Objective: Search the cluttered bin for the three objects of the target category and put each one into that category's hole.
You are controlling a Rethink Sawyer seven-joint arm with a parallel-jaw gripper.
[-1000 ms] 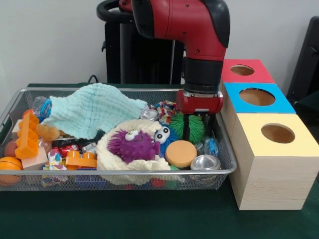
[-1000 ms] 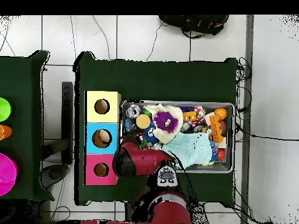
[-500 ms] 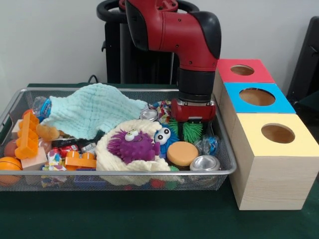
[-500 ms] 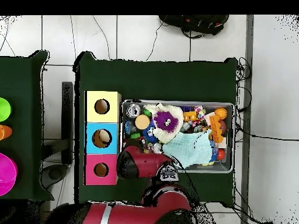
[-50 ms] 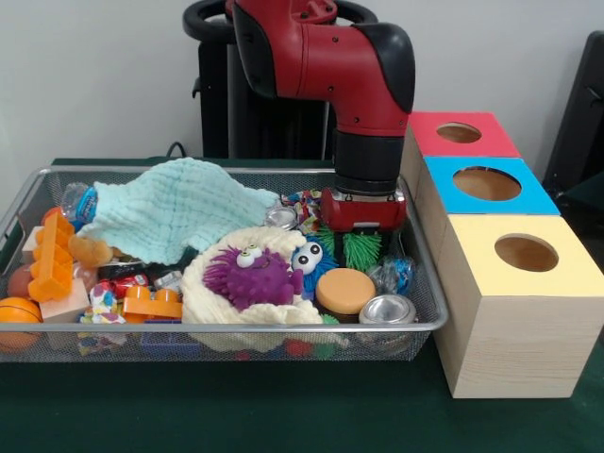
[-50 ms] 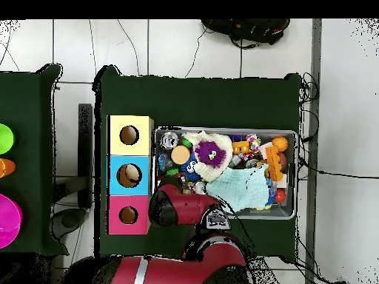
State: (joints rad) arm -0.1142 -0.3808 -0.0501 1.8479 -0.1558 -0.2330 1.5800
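My gripper (image 5: 368, 255) is down inside the wire bin (image 5: 236, 327) at its right end, open, with its dark fingers sunk into a green spiky ball (image 5: 360, 247). A blue googly-eyed toy (image 5: 307, 257) and a purple fuzzy toy (image 5: 247, 276) lie just left of it. In front of it sit an orange disc (image 5: 343, 291) and a silver tin (image 5: 388, 309). Three boxes with holes stand right of the bin: red (image 5: 464, 135), blue (image 5: 489, 184) and yellow (image 5: 524, 253). In the overhead view the red arm (image 6: 174, 207) hides the gripper.
A mint cloth (image 5: 175, 208) covers the bin's back left, and a cream cloth (image 5: 203, 293) lies under the purple toy. Orange bricks (image 5: 52, 255) and a small basketball (image 5: 17, 316) fill the left end. The bin's right wall stands close to the gripper.
The gripper has shifted slightly left and dropped lower into the bin, so its fingers now sit deep in the green spiky ball.
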